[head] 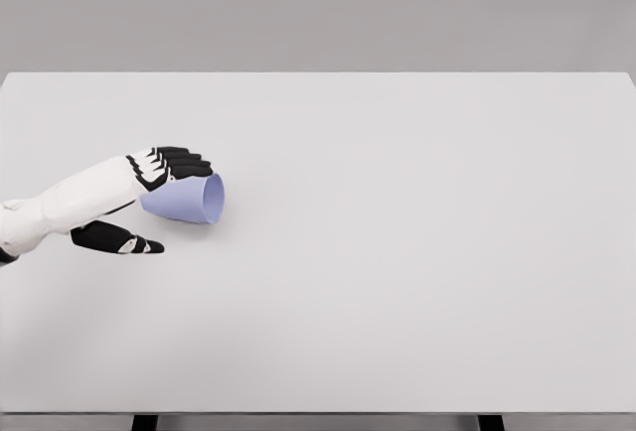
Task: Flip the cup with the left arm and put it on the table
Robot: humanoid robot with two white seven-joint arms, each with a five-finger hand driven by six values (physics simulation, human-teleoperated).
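Head view: left hand (149,203) comes in from 9 o'clock, white forearm, black fingers (184,163). Four fingers lie over the top of the cup (189,200); thumb (119,241) sticks out below, at about 7 o'clock of the cup, apart from it. So the hand is spread around the cup's narrow end, not visibly clamped; whether the fingers touch the wall I cannot tell. Right arm not in frame.

Cup lies on its side on the counter (417,252), left half, mouth facing 3 o'clock, base tucked toward the palm. Nothing else on the counter top.

Risks, as I judge them: cup is a tapered cone on its side, so any nudge from the fingers before the thumb closes could roll it in an arc away from the palm. Thumb is well off the wall, so closing may catch only the base edge and pinch it out toward 3 o'clock. Thin wall looks smooth and could slip during the wrist turn. If released tilted, it may tip over rather than stand.

Materials: cup pale lilac-blue, matte, plain, thin rim, open mouth lighter inside. Counter flat, light grey, uniform, no texture; dark legs peek at the bottom edge. Hand has glossy black finger segments with white knuckle plates, hard white shell forearm.
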